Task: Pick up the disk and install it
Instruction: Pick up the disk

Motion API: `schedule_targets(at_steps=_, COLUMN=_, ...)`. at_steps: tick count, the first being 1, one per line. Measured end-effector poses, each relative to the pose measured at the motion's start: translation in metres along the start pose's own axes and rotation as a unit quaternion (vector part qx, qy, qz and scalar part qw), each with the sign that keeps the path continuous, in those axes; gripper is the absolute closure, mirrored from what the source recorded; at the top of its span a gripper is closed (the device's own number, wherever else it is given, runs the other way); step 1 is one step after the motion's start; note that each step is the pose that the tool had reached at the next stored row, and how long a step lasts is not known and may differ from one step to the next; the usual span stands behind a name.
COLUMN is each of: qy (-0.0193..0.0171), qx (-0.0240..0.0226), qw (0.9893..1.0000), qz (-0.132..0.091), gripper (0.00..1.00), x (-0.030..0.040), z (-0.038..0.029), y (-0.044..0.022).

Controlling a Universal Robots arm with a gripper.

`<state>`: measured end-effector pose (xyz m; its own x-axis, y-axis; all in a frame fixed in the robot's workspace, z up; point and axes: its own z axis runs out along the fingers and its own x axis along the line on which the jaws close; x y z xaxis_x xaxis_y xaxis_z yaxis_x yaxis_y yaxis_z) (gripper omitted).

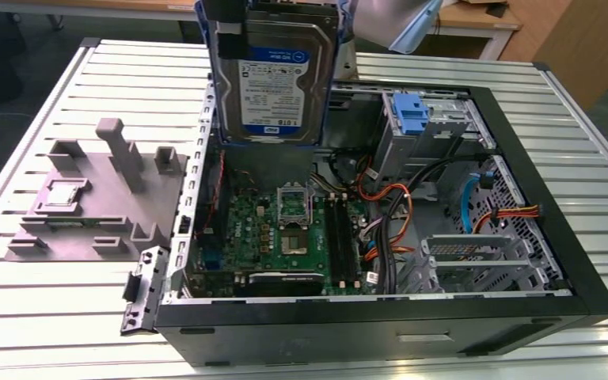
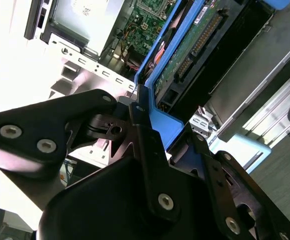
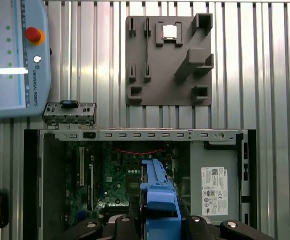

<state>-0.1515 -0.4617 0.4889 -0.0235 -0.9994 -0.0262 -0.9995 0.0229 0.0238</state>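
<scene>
I have the gripper (image 2: 167, 127) clamped on the blue carrier (image 2: 159, 122) that frames the disk (image 1: 272, 75), its fingers (image 2: 147, 150) closed against the carrier's end in both wrist views. The disk hangs upright on edge over the open computer case (image 1: 589, 305), label facing the exterior camera, touching nothing below. In the first wrist view it sits directly above the motherboard (image 3: 120, 175), beside the power supply (image 3: 219, 157). My worry is the grip: I hold plastic, not the metal body, so the carrier may flex or let the drive swing if I move sharply. A slip would drop it onto the CPU socket (image 1: 291, 207) and the boards around it. The orange and black cables (image 1: 394, 202) lie between here and the metal drive cage (image 1: 473, 257) on the exterior view's right, and a low lower edge could snag them. If the disk is tilted when it meets a bay, I judge the carrier would jam rather than slide.
</scene>
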Motion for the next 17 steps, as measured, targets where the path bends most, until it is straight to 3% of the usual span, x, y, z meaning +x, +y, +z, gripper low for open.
schedule_targets(at_steps=14, qy=0.0, qx=0.0, qw=1.0, qz=0.0, gripper=0.63, x=-0.0001, z=-0.0001, y=-0.0046)
schedule_targets(at_steps=15, qy=0.0, qx=0.0, qw=1.0, qz=0.0, gripper=0.63, x=-0.0005, z=-0.0005, y=-0.0204)
schedule_targets(at_steps=17, qy=0.0, qx=0.0, qw=1.0, qz=0.0, gripper=0.63, x=-0.0005, z=-0.0005, y=-0.0211)
